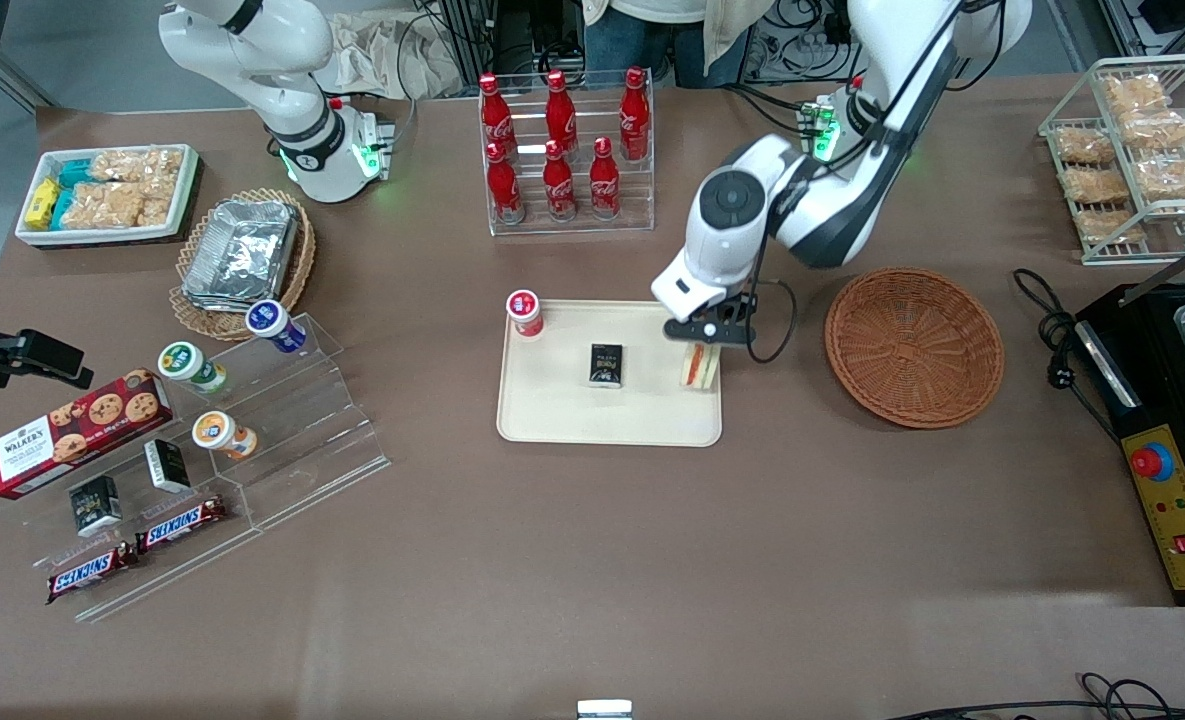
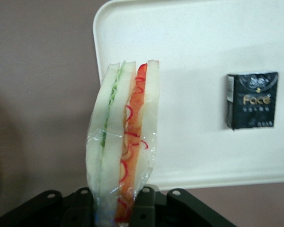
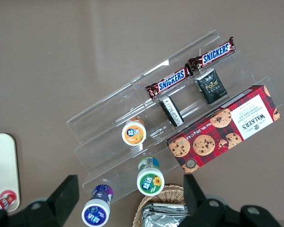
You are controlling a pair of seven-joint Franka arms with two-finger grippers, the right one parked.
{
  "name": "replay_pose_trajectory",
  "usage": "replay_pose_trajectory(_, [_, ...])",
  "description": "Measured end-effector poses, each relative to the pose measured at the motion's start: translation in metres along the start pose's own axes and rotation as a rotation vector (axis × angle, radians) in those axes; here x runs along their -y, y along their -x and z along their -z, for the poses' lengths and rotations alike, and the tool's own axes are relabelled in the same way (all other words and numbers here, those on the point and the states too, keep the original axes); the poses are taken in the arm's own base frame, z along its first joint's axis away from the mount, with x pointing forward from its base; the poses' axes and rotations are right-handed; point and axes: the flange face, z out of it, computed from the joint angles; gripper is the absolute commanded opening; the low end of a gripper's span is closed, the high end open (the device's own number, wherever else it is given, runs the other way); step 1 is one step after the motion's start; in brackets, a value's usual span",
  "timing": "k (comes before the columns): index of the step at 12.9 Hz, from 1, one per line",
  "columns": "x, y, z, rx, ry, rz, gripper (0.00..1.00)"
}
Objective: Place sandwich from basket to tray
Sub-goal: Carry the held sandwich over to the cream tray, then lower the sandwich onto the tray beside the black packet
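We log the black two-finger gripper (image 1: 700, 345) over the working-arm end of the flat cream-beige rectangular plastic tray (image 1: 552, 415), clamped on the triangular white-bread sandwich (image 1: 698, 366) with red, orange and green filling.

The wrist view shows the fingers (image 2: 144, 203) pressing both bread faces at one end of the wedge, through a clear film wrapper. The sandwich (image 2: 123, 142) projects straight out from the jaws, cut edge toward the camera, with the tray's rim (image 2: 97, 28) under it.

Handling, as we judge it: light, soft, easily crushed. The bread bows slightly along its length, so it flexes under its own weight. The film looks slick and could slide in the grip. Best hold is across the flat bread faces, as now, with modest squeeze.

The round reddish-brown woven wicker basket (image 1: 914, 345) sits toward the working arm's end of the table, holding nothing. We cannot tell whether the sandwich touches the tray yet. A small black box (image 1: 606, 364) lies on the tray nearby, apart from the sandwich.
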Motion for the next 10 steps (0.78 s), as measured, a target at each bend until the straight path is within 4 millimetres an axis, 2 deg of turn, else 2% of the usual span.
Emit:
replay_pose_trajectory(2, [-0.002,-0.004,-0.023,-0.016,-0.011,0.031,0.01])
replay_pose_trajectory(3, [-0.002,-0.004,-0.033,-0.018,-0.02,0.049,0.22])
replay_pose_trajectory(4, [-0.003,-0.003,-0.041,-0.015,-0.032,0.059,0.32])
replay_pose_trajectory(5, [-0.003,-0.003,-0.048,-0.012,-0.041,0.061,0.86])
replay_pose_trajectory(6, [-0.003,-0.002,-0.052,-0.008,-0.045,0.062,1.0])
replay_pose_trajectory(10, [-0.004,-0.004,-0.053,-0.015,-0.043,0.065,1.0])
